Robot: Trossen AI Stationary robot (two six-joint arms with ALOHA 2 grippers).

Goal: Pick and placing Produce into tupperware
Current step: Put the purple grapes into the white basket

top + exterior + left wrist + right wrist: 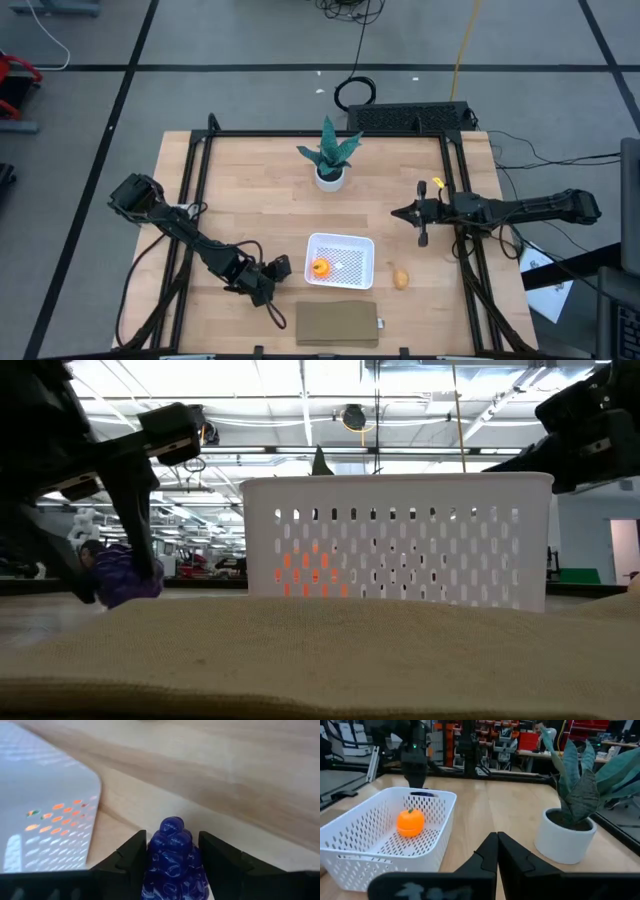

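The purple grape cluster (175, 860) is shown held between the two fingers of the left gripper (175, 870), the jaws closed narrowly on its sides. In the low view the cluster (125, 575) hangs at about table level, just beside the white perforated tupperware (400, 540) and outside its wall. From above, the left gripper (268, 275) is seen just beside the side of the container (340, 260) that faces the left arm. The deciding relation is therefore lateral: the basket lies directly ahead of the held piece, across its near wall, so a lift over the rim is judged to be required. The long axis of the cluster runs forward along the fingers.

The orange toy fruit (410, 821) already rests inside the tupperware. The tan-yellow oval piece (400, 278) lies on the table on the far side of the basket, nearer the right arm. The right gripper (418, 216) waits well apart, above the table near the potted plant (329, 155), its fingers pressed together on nothing.
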